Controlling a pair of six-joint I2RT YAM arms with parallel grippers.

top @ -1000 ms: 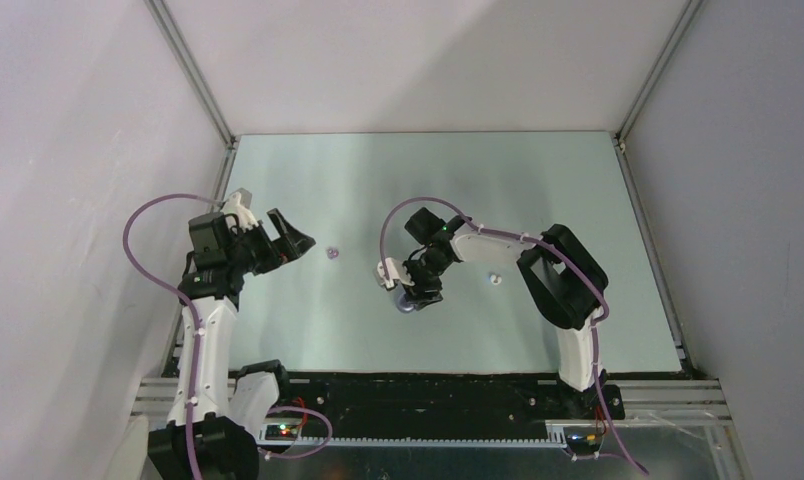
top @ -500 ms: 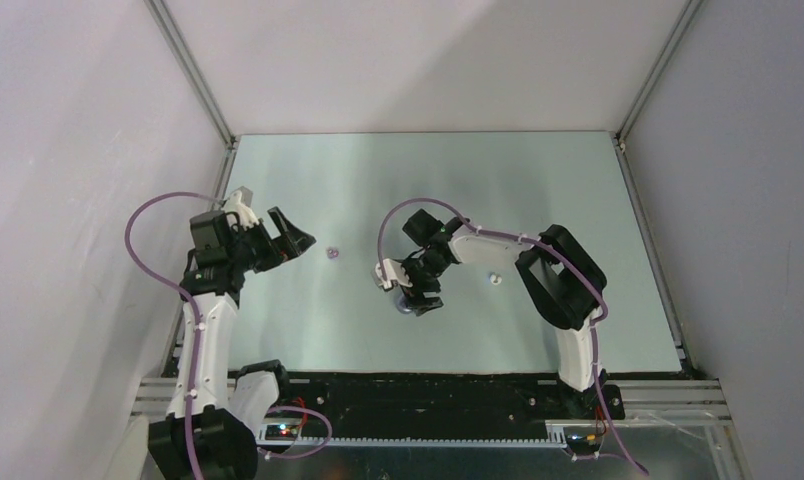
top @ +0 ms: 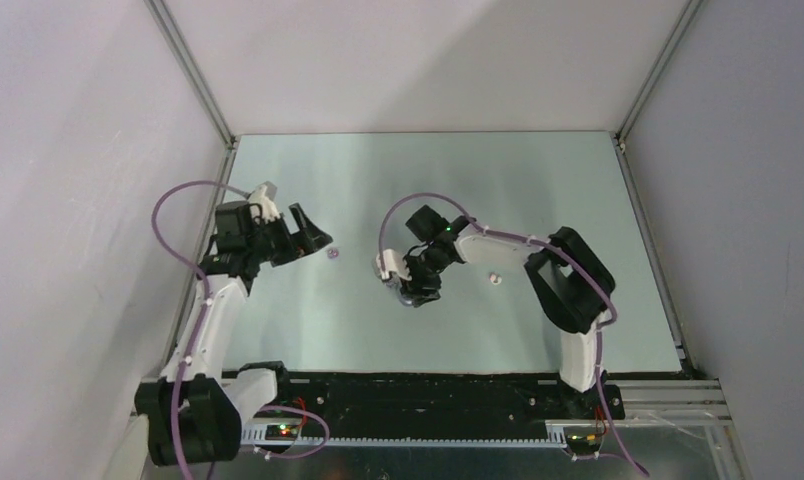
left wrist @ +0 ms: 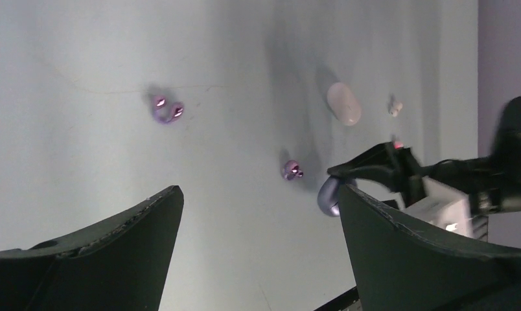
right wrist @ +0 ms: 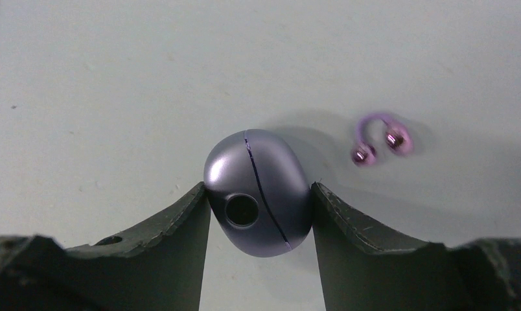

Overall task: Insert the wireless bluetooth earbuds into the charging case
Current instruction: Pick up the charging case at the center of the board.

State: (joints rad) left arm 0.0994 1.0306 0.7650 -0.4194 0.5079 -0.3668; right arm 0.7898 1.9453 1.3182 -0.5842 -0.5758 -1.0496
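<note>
- Your left gripper [left wrist: 258, 194] stands wide open with nothing between its fingers. It hangs above the left part of the table [top: 428, 170].
- Your right gripper [right wrist: 258, 191] is closed on the charging case, a lilac-grey rounded shell [right wrist: 261, 159], with one finger pressed against each side.
- The shell shows a seam line and a round hole facing the wrist camera. Whether it rests on the table I cannot tell.
- Another object, white and pill-shaped, lies on the table beyond the right gripper and clear of it. Neither gripper touches it.
- One small white piece [left wrist: 394, 107] lies some way off from the white pill-shaped object, not touching it.
- A lilac clip [left wrist: 166, 109] lies on the table near your left gripper.
- A second lilac clip [right wrist: 380, 139] lies just beside the shell, apart from it and from the fingers.
</note>
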